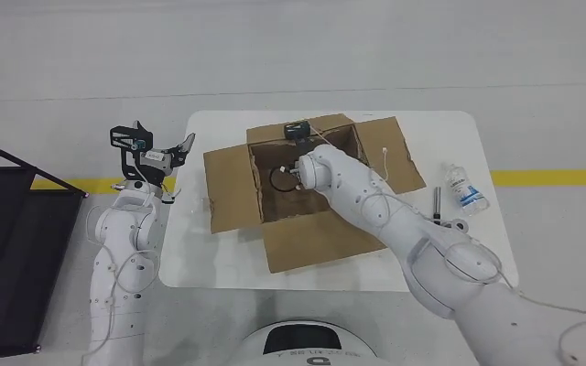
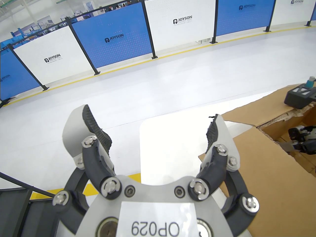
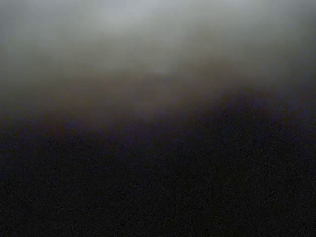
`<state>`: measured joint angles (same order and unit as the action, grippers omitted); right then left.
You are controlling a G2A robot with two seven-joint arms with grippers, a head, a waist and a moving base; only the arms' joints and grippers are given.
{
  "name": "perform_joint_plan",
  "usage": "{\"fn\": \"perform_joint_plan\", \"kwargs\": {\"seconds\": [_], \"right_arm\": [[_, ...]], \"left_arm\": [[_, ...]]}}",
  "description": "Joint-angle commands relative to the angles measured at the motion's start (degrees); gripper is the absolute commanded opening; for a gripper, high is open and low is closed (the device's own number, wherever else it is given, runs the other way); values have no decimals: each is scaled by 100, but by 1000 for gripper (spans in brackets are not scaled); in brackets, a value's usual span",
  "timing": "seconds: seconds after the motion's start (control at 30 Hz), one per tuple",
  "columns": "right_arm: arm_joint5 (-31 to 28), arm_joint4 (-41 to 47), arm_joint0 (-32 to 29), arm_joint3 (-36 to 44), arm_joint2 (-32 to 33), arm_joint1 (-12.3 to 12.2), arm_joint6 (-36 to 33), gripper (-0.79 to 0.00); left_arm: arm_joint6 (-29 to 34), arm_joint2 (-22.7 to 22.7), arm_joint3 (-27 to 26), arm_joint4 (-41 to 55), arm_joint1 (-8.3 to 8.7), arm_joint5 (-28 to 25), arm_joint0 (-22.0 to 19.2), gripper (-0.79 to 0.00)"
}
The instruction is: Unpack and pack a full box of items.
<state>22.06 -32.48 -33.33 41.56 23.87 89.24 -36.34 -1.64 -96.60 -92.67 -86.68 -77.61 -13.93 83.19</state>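
My left tool (image 2: 150, 122) hangs released off the edge of the desk (image 1: 439, 137), beside the open box (image 1: 311, 242). My right tool (image 1: 286, 176) is down inside that box; clenched or not, I cannot tell. A bottle (image 1: 465, 192) sits well apart from it.

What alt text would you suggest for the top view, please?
The right arm extends down into an open cardboard box at the middle of a white table. The left hand hangs open beyond the table's left edge, and a bottle is right of the box.
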Motion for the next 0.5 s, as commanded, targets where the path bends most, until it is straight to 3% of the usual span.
{"fn": "perform_joint_plan", "kwargs": {"seconds": [0.0,0.17,0.43,0.47], "right_arm": [[-122,60,-81,113,134,-12,376,-422],[-47,-209,-384,695,382,-176,807,-413],[-828,-1254,-1150,2258,803,-733,719,-400],[-857,-1358,-1261,2452,905,-809,665,-299]], "left_arm": [[0,0,0,0,0,-2,0,0],[0,0,0,0,0,-2,0,0],[0,0,0,0,0,-2,0,0],[0,0,0,0,0,-2,0,0]]}}
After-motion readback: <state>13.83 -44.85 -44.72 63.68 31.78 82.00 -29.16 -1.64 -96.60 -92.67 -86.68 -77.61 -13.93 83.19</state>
